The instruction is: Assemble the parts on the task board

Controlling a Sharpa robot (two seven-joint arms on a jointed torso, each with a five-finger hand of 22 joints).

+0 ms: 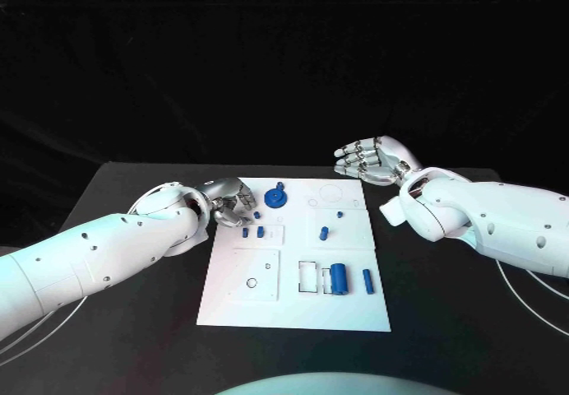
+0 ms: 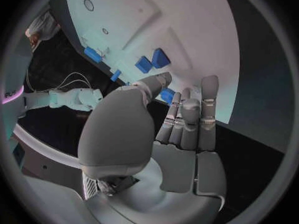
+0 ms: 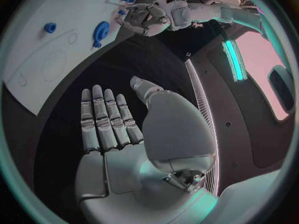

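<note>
The white task board (image 1: 297, 304) lies in the middle of the black table (image 1: 451, 329), with the blue parts spread over it. A round blue disc part (image 1: 275, 197) sits near the board's far edge. A few small blue pegs (image 1: 252, 233) lie in a row on the board's left portion, and one more peg (image 1: 257, 216) lies just beyond them. A short upright part (image 1: 326, 233) stands toward the middle, with a tiny blue piece (image 1: 340, 215) beyond it. Nearer the robot, a blue cylinder (image 1: 341, 277) lies in the board's right portion, with a slim blue bar (image 1: 369, 281) beside it on the right.

The left robot hand (image 1: 231, 202) is over the board's far left corner, its fingers curved down toward the small pegs, with the disc part just beside it on the right. In the left wrist view its fingers (image 2: 187, 119) are partly bent, one curled in toward the thumb, with nothing between them and the thumb, and blue parts (image 2: 152, 60) lie on the board just past the fingertips; the hand is released and holds nothing.

The right robot hand (image 1: 373, 160) is raised off the board beyond its far right corner, well apart from all the parts. In the right wrist view its fingers (image 3: 102, 117) are straight and apart from the thumb over the dark table, released and empty, with the disc part (image 3: 101, 31) farther off on the board.
</note>
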